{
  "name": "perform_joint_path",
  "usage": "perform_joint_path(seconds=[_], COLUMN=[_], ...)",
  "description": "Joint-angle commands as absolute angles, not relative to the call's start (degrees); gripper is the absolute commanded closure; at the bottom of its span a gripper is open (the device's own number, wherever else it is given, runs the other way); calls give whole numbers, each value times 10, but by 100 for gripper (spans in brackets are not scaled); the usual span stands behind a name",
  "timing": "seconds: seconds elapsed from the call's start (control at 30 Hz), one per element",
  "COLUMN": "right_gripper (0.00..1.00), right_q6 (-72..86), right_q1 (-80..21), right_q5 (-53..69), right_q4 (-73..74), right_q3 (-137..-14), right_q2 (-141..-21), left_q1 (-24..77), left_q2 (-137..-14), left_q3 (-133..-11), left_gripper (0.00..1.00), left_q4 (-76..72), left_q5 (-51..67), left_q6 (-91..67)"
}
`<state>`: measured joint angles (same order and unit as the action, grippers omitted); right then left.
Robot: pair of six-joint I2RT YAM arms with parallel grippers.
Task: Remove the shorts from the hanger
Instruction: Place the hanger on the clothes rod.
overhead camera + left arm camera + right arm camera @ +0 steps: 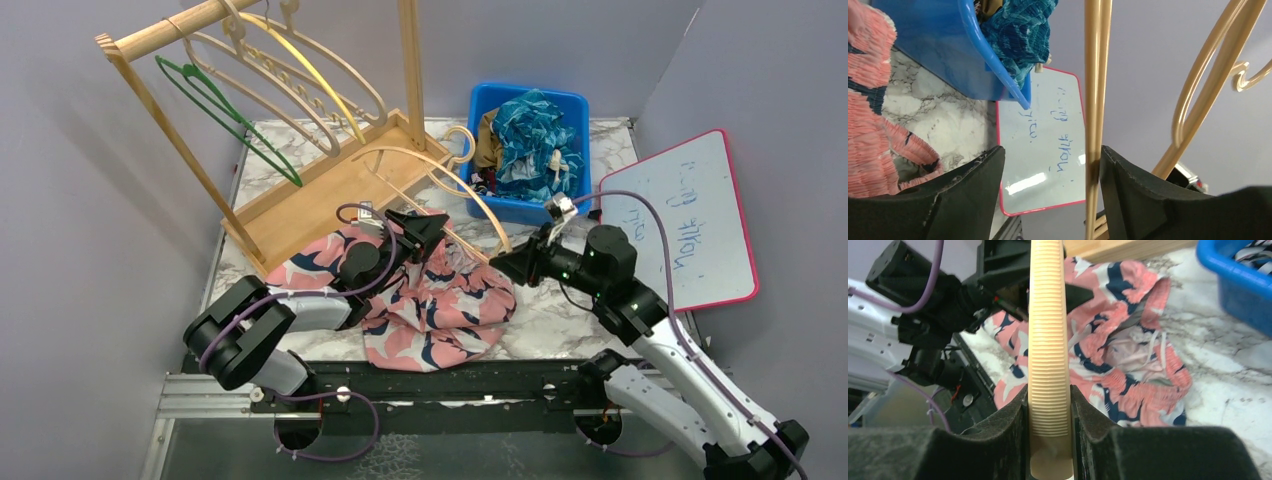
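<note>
– Between the pads of the right hand (pixel 1048 410), what's that ribbed bar?

– One arm of the beige hanger (pixel 1048 340). The hand is pressed onto it from both sides, pinching it firmly. I'd say that's so the frame is held up off the cloth.

– And the left hand (pixel 1050 160)?

– Spread. Thin rods of the same hanger run through the gap, just beside one finger (pixel 1148 200), but nothing is pinched. My guess is that it's placed to steady the far end if the frame swings.

– Where are the shorts?

– The pink shorts with navy and white blotches (pixel 430 320) lie crumpled on the marble surface (pixel 560 310). They're on the near side of the blue bin (pixel 530 90), under the hanger and partly under the left arm. From the right wrist, the bar runs clear above the open waistband, so they look to be off it. Whether a fold catches at the far end, I can't tell.

– Anything else around the bin?

– Teal shorts (pixel 530 135) are heaped inside it. A wooden rack (pixel 330 190) stands to its left and a pink-edged whiteboard (pixel 690 220) lies to its right.

– What's next?

– Probably carrying the hanger away from the bin's near side without dragging cloth along.
</note>
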<state>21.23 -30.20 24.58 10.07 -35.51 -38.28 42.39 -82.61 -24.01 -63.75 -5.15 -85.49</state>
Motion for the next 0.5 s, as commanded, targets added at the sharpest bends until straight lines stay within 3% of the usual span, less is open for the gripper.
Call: perform_joint_path(seconds=[0.0,0.23,0.3,0.47], right_gripper=[98,98,98,98], right_q6=[160,99,87,48], right_q1=[-300,-300,-300,-300], right_q5=[185,112,104,109], right_q4=[108,145,145,153], right_q3=[-424,-536,-564,-640], right_q2=[-432,-550,-573,-625], left_q1=[423,424,423,423], left_q2=[-805,-725,-682,-560], left_q3=[-251,-202,-184,-164], left_gripper=[23,11,2,1], left_q4=[-601,-542,-520,-420], left_q5=[-26,-43,-64,-104], left_q6=[-807,-734,-697,-604])
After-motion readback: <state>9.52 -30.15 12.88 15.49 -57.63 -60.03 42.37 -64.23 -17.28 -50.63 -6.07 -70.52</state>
